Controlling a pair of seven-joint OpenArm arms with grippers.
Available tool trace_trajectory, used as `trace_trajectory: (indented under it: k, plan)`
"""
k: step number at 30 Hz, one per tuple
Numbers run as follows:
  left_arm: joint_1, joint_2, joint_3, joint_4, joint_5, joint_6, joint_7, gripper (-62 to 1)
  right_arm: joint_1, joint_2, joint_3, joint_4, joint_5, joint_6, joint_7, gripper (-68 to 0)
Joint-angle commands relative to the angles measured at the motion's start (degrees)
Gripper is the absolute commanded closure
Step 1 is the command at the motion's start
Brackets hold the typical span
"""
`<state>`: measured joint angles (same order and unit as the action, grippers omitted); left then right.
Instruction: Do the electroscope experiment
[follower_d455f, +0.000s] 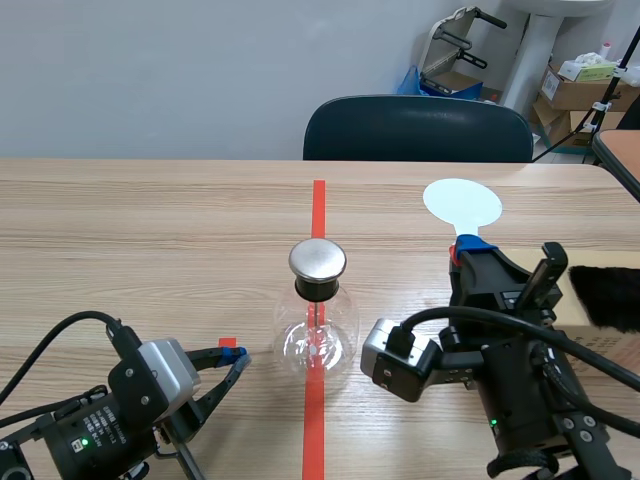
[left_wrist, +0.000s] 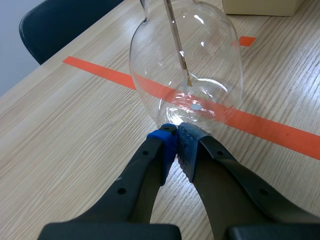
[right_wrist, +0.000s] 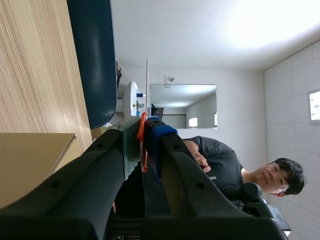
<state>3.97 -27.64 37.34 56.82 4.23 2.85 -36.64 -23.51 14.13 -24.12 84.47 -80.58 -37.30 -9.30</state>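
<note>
Now, your right gripper (follower_d455f: 466, 250) pinches the white paddle (follower_d455f: 461, 203), upright, to the far right of the flask (follower_d455f: 317, 335), which stands mid-table on the tape. Swing low and you could topple it. Your left gripper (left_wrist: 176, 136), fingers pressed together, sits near its base.

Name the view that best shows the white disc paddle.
Scene view: the white disc paddle shows its whole round face, held in the right gripper. The right wrist view catches only its thin edge; the left wrist view misses it.
</note>
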Motion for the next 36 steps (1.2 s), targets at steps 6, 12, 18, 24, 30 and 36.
trace_trajectory:
  k: [6, 12, 18, 24, 30, 36]
  plan:
    - [-0.2, 0.31, -0.17, 0.5, -0.2, 0.0, -0.79, -4.0, 0.79, 0.31, 0.04, 0.96, -0.24, -0.85, -0.24, -1.9]
    - [-0.52, 0.79, -0.17, 0.52, -0.17, 0.9, -1.2, -4.0, 0.79, 0.31, 0.04, 0.96, -0.24, -0.85, -0.24, -1.9]
    - [-0.98, 0.96, -0.17, 0.5, -0.17, 1.49, -0.24, -4.0, 0.79, 0.31, 0.04, 0.96, -0.24, -0.83, -0.24, -1.9]
    - [-0.96, 0.94, -0.17, 0.5, -0.17, 1.49, 0.72, -4.0, 0.79, 0.31, 0.04, 0.96, -0.24, -0.83, -0.24, -1.9]
    - [-0.98, 0.94, -0.17, 0.5, -0.17, 1.49, 0.68, -4.0, 0.79, 0.31, 0.04, 0.96, -0.24, -0.83, -0.22, -1.9]
    - [-0.98, 0.94, -0.17, 0.5, -0.17, 1.49, 0.66, -4.0, 0.79, 0.31, 0.04, 0.96, -0.24, -0.83, -0.22, -1.9]
